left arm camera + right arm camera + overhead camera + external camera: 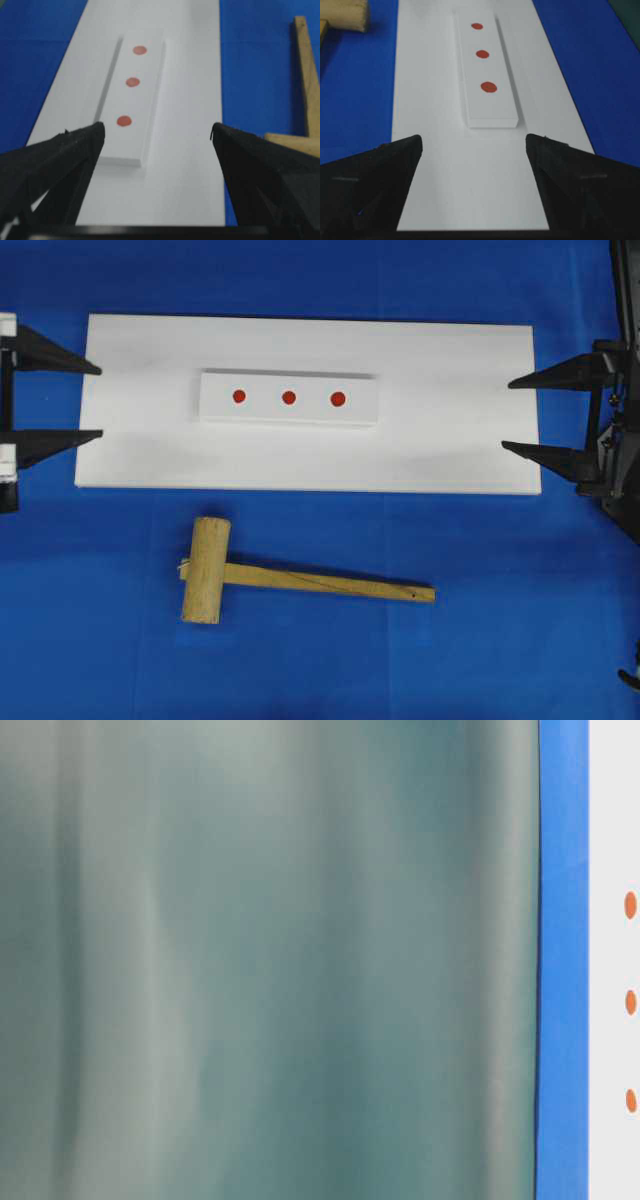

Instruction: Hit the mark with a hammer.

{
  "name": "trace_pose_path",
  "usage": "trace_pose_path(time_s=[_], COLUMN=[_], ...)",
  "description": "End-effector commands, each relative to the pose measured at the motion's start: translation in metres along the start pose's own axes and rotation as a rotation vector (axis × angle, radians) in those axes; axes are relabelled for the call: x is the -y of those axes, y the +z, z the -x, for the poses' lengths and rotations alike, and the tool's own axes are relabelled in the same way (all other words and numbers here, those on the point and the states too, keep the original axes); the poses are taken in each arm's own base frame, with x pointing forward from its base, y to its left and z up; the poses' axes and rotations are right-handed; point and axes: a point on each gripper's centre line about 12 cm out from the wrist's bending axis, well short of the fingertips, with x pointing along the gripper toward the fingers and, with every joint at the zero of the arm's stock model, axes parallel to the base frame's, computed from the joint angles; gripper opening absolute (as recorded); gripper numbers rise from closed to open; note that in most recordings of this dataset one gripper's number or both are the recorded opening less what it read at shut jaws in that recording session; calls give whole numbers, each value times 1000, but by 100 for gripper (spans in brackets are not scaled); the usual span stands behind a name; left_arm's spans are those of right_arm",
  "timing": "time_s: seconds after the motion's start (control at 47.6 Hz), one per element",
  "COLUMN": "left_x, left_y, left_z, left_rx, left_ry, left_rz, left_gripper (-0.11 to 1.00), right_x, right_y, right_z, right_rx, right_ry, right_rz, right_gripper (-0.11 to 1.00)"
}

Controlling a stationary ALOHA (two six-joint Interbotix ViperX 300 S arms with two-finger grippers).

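The mark [338,398] is the right-end red dot of a row of three on a white block [288,417]. It is the farthest dot in the left wrist view [140,50] and the nearest in the right wrist view [489,87]. The hammer [205,570], a wooden mallet, lies on the blue cloth in front of the board, head to the left, handle [330,583] pointing right. My left gripper [100,402] [157,129] stands open at the board's left edge. My right gripper [506,416] [474,140] is open over the right end. Both hold nothing.
The block sits on a large white board [450,440] laid on a blue cloth [500,640]. A blurred grey-green surface [270,960] fills most of the table-level view, with three red dots cut off at its right edge.
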Motion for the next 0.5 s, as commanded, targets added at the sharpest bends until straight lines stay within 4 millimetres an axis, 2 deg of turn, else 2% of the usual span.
trace_pose_path(time_s=[0.0,0.21,0.484], left_x=[1,2,2], left_y=[3,0,-2], left_z=[3,6,6], left_rx=[21,28,19], left_ry=[-7,-10,-11], left_rz=[-9,-12,-13], left_gripper=[86,86,86], right_x=[1,1,1], right_y=[4,4,3], right_z=[1,1,0], right_rx=[15,13,12], right_ry=[-6,-5,-6], right_rz=[-7,-7,-6], right_gripper=[76,69,69])
